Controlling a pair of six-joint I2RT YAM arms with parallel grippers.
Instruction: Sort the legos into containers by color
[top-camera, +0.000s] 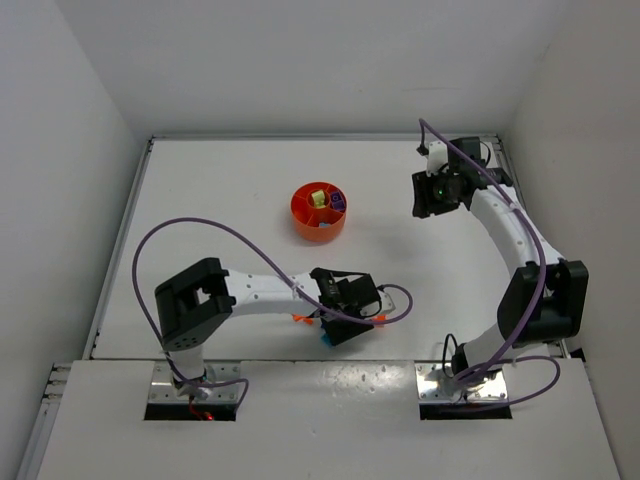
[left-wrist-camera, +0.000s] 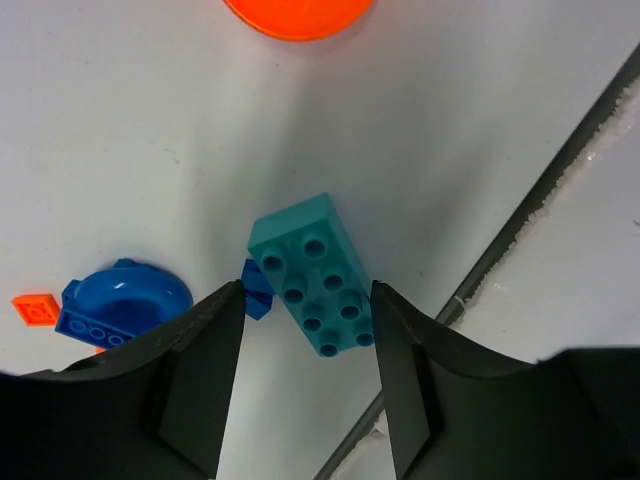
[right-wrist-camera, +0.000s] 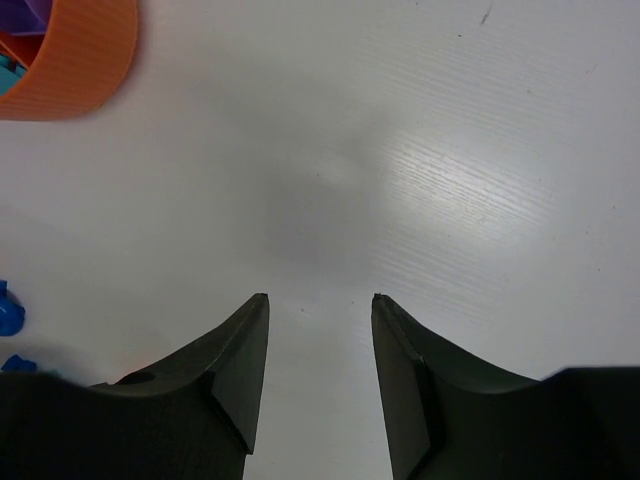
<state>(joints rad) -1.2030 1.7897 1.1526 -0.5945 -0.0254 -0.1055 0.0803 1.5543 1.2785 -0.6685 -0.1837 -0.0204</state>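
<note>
Your left arm is lying low, forearm stretching toward 3 o'clock from its shoulder. The left gripper is pointing down at the table near the front edge. Its jaws are standing spread either side of a cyan brick, which is lying flat, studs up, skewed between them. The right-hand finger is probably touching the brick's edge and the other is clear of it. I'm not calling that a pinch.

A small dark blue piece is sitting against the brick at its 9 o'clock. A blue curved piece and an orange tile are lying further out at 9; the finger is cutting off the curved piece's lower edge.

A loose orange curved piece is sitting at this gripper's 12 o'clock, well apart. The orange dish is holding a lime brick and purple pieces.

Your right arm is arching back toward 11 o'clock. The right gripper is hovering over bare table, dish at its 9 o'clock, jaws spread, gripping nothing.

In the top view the left wrist is hiding most of the brick cluster.
</note>
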